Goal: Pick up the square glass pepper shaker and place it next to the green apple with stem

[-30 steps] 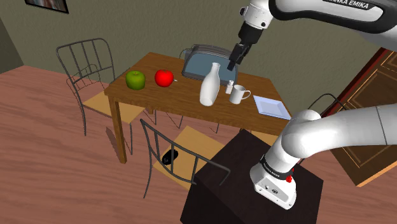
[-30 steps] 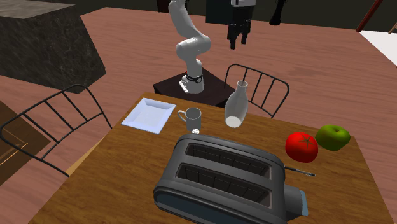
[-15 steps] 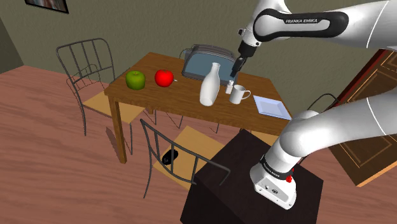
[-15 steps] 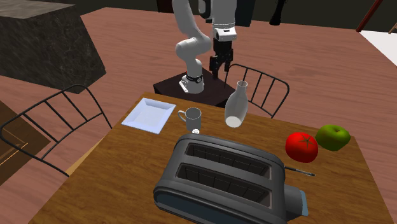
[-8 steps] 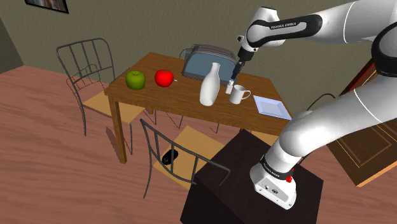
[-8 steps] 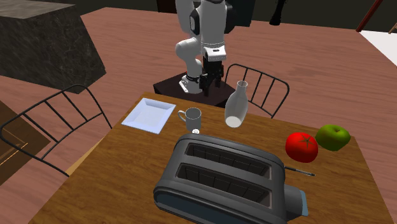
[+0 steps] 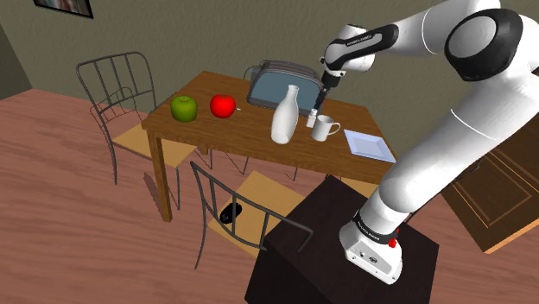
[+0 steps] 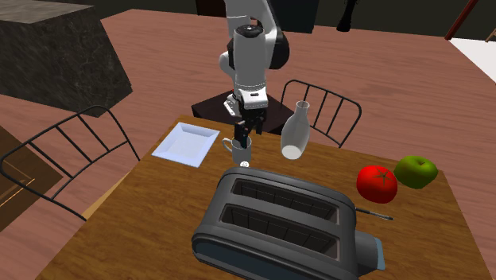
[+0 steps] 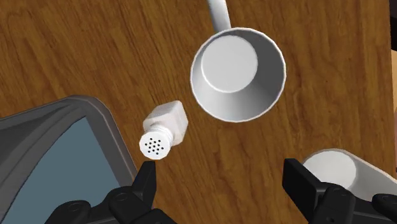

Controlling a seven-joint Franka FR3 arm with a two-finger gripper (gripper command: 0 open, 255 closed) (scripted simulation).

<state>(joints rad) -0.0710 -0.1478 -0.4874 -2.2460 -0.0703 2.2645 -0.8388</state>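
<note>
**Now at the reach, nothing held yet**

From the shoulder view, my gripper (image 7: 319, 105) hangs over the white pepper shaker (image 7: 312, 120), which stands between the bottle (image 7: 285, 115) and the mug (image 7: 325, 129). The green apple (image 7: 183, 108) sits well apart. The second exterior view puts the shaker just beside the toaster (image 8: 286, 219). At the wrist, my fingers stand wide apart and the shaker lies off toward one fingertip. I judge I should centre on it, descend, then close.

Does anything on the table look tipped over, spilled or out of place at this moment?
Nothing stands out. The pepper shaker, the mug and the white jug stand upright on the table, and nothing is spilled. The open gripper hangs above the shaker and the mug.
</note>
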